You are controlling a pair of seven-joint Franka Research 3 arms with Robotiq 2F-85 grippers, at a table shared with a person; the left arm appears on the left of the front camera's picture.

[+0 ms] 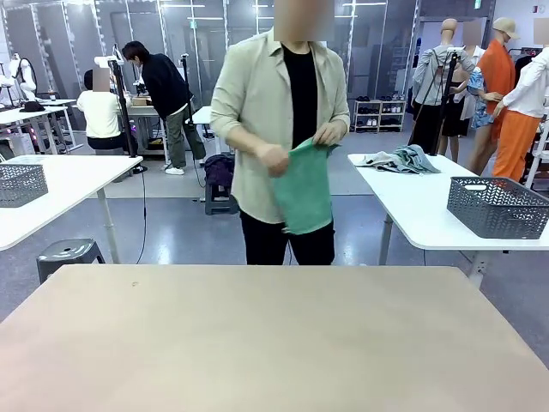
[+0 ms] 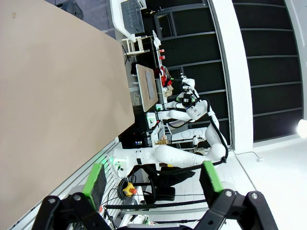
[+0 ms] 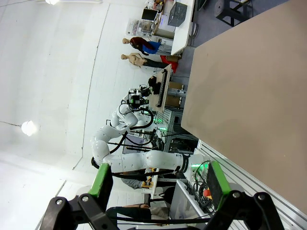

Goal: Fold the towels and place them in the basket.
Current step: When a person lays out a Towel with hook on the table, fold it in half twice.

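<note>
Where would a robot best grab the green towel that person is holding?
Probably the lower hem of the green towel, coming from the table side, below the person's hands. It hangs loose and free there, while its top is bunched in both hands.

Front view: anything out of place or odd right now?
Nothing spilled or damaged. The mint green towel hangs in the person's hands, off the beige table; a dark grey mesh basket sits on the white side table at right.
</note>
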